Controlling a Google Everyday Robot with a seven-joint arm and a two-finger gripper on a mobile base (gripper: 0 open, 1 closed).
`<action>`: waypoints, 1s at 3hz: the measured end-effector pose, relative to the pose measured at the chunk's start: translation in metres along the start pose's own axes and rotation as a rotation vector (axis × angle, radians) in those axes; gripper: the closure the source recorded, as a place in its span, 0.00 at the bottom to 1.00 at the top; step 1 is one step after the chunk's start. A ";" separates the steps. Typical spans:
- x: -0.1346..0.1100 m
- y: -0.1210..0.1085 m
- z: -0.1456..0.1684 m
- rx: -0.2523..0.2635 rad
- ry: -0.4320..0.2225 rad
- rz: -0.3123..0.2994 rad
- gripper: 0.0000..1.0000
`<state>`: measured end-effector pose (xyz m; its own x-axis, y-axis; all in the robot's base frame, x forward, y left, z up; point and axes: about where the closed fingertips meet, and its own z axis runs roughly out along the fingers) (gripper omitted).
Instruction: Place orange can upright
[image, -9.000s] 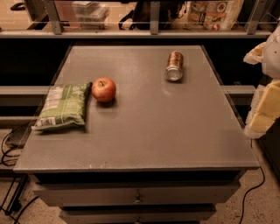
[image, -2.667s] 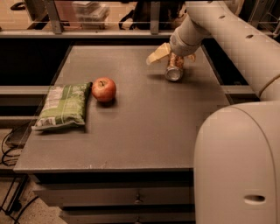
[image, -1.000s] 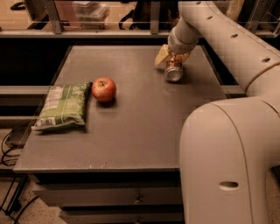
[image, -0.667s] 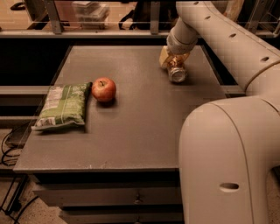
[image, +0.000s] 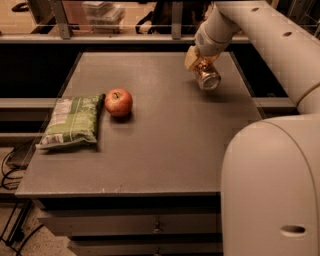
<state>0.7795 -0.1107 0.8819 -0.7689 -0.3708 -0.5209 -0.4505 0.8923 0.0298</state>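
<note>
The orange can (image: 206, 76) is at the far right of the grey table (image: 165, 145). It is tilted, with its silver end facing the camera, and seems raised slightly off the surface, with a shadow beneath it. My gripper (image: 199, 63) comes down from the white arm at the upper right. Its cream fingers (image: 190, 58) are shut around the can's upper body.
A red apple (image: 119, 102) sits left of centre. A green snack bag (image: 71, 121) lies next to it near the left edge. My large white arm body (image: 272, 185) fills the lower right. A railing and shelves run behind the table's far edge.
The gripper has moved from off the table's right edge onto the lying can and closed. The can has tipped, its silver end turned toward the camera, and it has shifted slightly up and right.
</note>
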 end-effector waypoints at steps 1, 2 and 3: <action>-0.003 0.026 -0.037 -0.200 -0.087 -0.105 1.00; 0.000 0.053 -0.071 -0.425 -0.183 -0.244 1.00; 0.004 0.075 -0.111 -0.574 -0.311 -0.411 1.00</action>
<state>0.6923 -0.0741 0.9772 -0.3638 -0.4785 -0.7992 -0.9024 0.3936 0.1752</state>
